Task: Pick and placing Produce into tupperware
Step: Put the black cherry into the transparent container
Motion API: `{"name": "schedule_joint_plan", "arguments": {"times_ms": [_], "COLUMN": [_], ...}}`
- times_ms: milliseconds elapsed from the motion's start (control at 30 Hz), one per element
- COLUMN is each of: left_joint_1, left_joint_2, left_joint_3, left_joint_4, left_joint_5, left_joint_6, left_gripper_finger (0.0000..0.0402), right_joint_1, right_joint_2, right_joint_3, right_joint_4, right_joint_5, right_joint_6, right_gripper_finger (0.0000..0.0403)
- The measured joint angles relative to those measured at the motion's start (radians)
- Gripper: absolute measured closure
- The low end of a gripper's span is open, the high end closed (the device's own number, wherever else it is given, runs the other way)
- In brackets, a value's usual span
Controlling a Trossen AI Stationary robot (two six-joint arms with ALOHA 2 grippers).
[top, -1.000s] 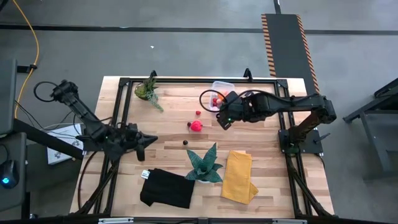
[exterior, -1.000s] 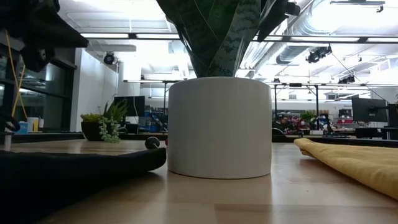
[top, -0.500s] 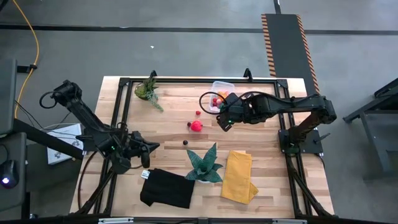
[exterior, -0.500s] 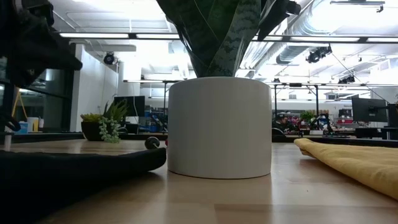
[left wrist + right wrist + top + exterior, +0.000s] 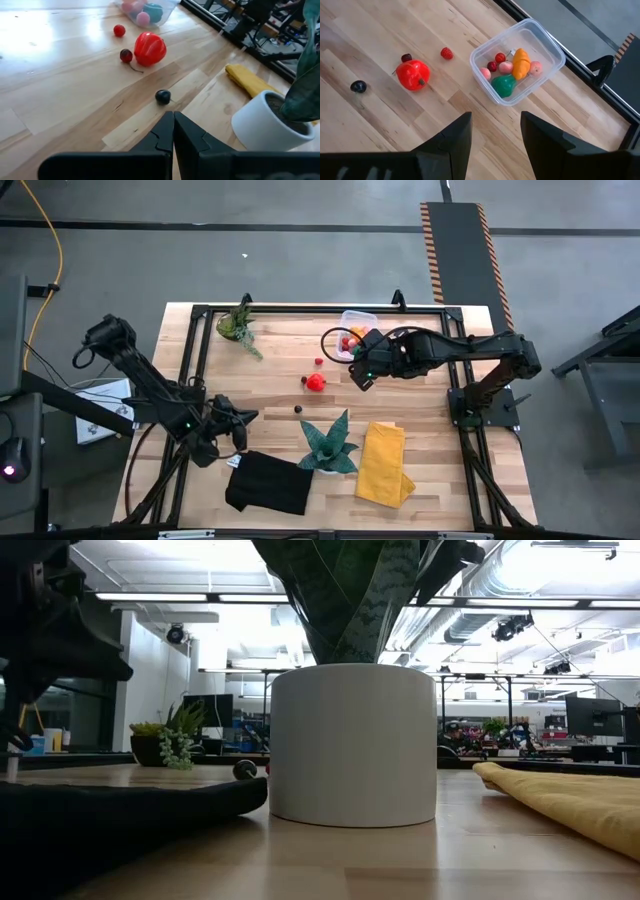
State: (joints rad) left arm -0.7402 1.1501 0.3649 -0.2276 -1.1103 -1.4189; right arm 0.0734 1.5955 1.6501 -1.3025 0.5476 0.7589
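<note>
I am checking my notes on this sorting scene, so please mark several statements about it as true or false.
1. The clear tub already holds several toy fruits. True.
2. The red toy pepper lies inside the tub. False: it lies on the table, outside it.
3. The right tool stands open with nothing between its fingers. True.
4. The left tool is shut. True.
5. The yellow cloth covers the tub. False: it lies apart, beside the white plant pot.
</note>
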Motion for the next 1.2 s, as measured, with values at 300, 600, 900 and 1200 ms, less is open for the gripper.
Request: {"name": "schedule_joint_plan", "arguments": {"times_ms": [300, 600, 900, 1200], "left_joint_1": [0.0, 0.0, 0.001, 0.001], "left_joint_2": [0.056, 0.147, 0.15, 0.15], "left_joint_3": [0.0, 0.0, 0.0, 0.0], "left_joint_4": [-0.002, 0.0, -0.004, -0.002], "left_joint_5": [0.02, 0.085, 0.13, 0.125], "left_joint_6": [-0.001, -0.002, 0.126, 0.238], "left_gripper_finger": [0.0401, 0.0401, 0.0401, 0.0401], "right_joint_1": [0.0, 0.0, 0.0, 0.013], "right_joint_2": [0.0, 0.0, 0.0, 0.0], "right_joint_3": [0.0, 0.0, 0.0, 0.0], "right_joint_4": [-0.006, -0.033, -0.034, -0.034], "right_joint_5": [-0.001, -0.001, 0.001, 0.025], "right_joint_6": [0.0, 0.003, 0.01, 0.036], "right_gripper_finger": [0.0243, 0.0243, 0.0243, 0.0243]}}
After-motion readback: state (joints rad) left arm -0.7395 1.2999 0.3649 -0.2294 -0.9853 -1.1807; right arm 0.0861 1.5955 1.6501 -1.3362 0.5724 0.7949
